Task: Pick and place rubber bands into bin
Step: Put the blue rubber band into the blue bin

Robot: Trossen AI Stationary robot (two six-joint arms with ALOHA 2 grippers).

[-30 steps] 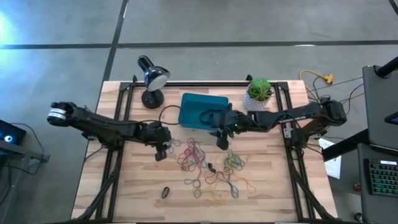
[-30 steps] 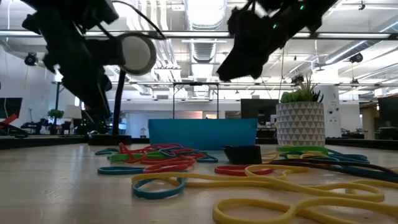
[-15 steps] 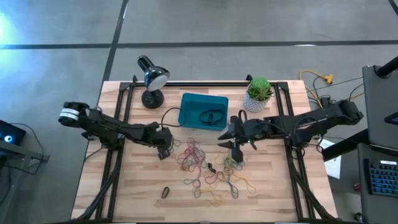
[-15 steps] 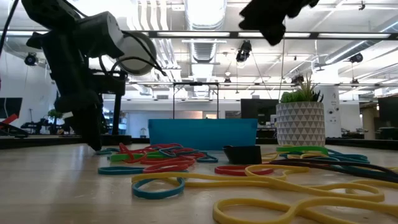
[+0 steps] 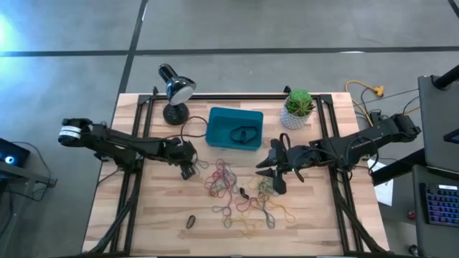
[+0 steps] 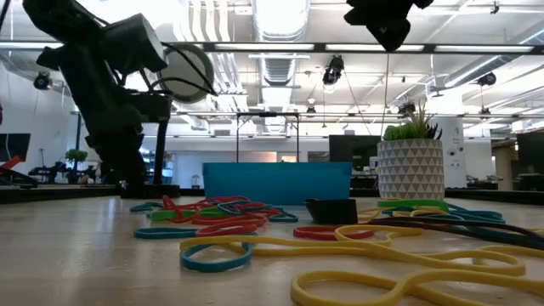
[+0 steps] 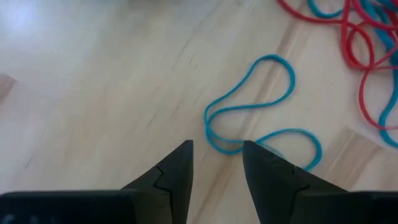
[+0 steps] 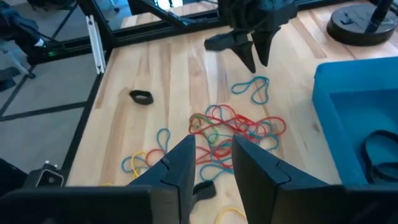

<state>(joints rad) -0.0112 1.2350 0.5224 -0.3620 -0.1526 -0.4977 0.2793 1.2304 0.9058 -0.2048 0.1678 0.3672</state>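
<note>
Many coloured rubber bands (image 5: 233, 190) lie loose in the middle of the table, in front of the teal bin (image 5: 221, 123), which has a black band (image 5: 244, 134) in it. My left gripper (image 7: 217, 149) is open and low over the left edge of the pile. Its fingertips stand on either side of a bend in a twisted blue band (image 7: 249, 106) that lies flat on the wood. My right gripper (image 8: 211, 146) is open and holds nothing. It hangs high over the right part of the pile (image 5: 272, 178), near the bin's front right corner.
A desk lamp (image 5: 174, 93) stands at the far left of the bin and a white plant pot (image 5: 297, 111) at its far right. A black band (image 5: 191, 221) lies alone near the front edge. A small black piece (image 6: 331, 210) sits among the bands.
My right gripper has drawn back from the bin's near edge toward the table's right and near side, and has risen, so it now hangs over the pile. My left gripper has sunk toward the table at the pile's left edge. The bands have not moved.
</note>
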